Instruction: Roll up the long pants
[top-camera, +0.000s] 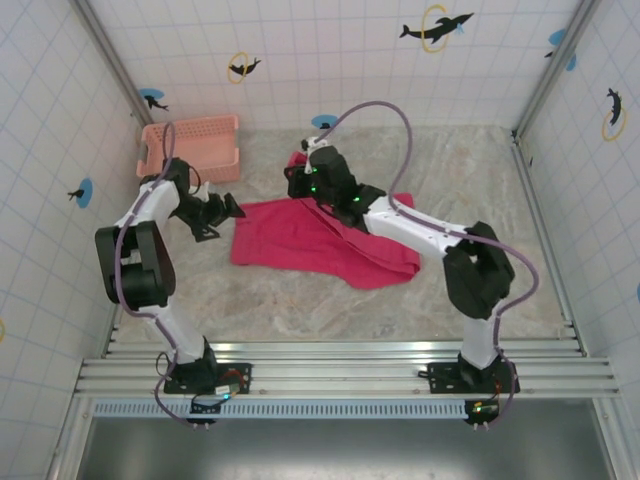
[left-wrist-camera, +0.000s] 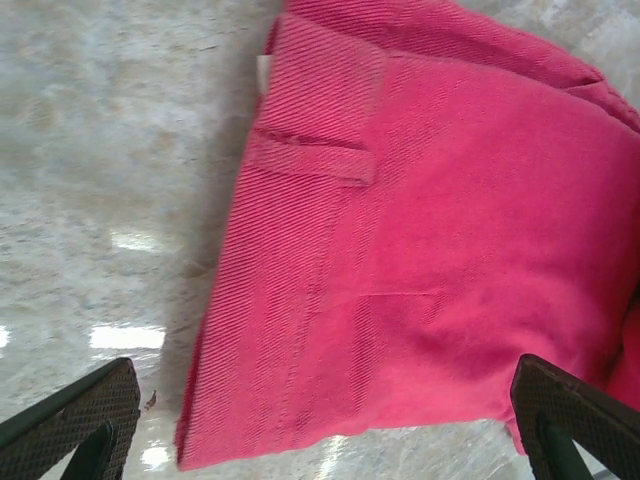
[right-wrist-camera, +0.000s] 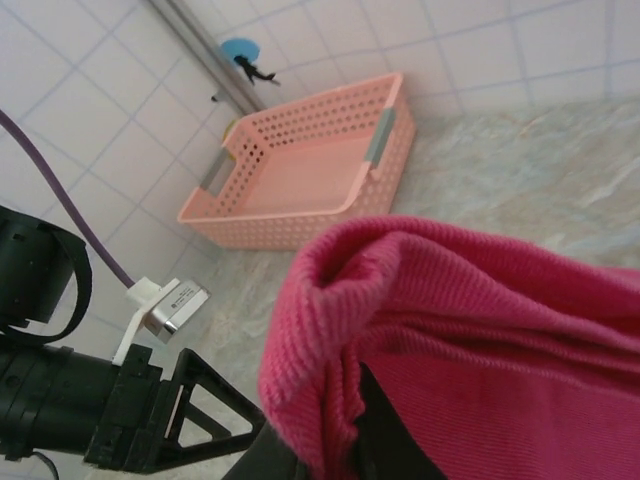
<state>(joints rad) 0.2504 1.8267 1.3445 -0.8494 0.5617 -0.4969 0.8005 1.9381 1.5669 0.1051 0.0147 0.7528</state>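
The long pants (top-camera: 320, 245) lie folded and mostly flat in the middle of the table, bright pink-red. My right gripper (top-camera: 300, 178) is at their far edge, shut on a bunched fold of the cloth that it holds up off the table. In the right wrist view the ribbed pants (right-wrist-camera: 470, 330) drape over the dark fingers (right-wrist-camera: 392, 445), with the right gripper (right-wrist-camera: 340, 445) clamped on the fold. My left gripper (top-camera: 232, 208) stands open just left of the pants' left end. Its wrist view shows the pants (left-wrist-camera: 430, 250) ahead of the wide-apart left gripper (left-wrist-camera: 325, 435), with nothing between the fingers.
A salmon-pink lattice basket (top-camera: 190, 150) sits at the back left by the tiled wall, seen again as the basket (right-wrist-camera: 300, 170) in the right wrist view. The left arm's gripper (right-wrist-camera: 150, 410) appears low left there. Bare marble table (top-camera: 330, 310) lies in front of the pants.
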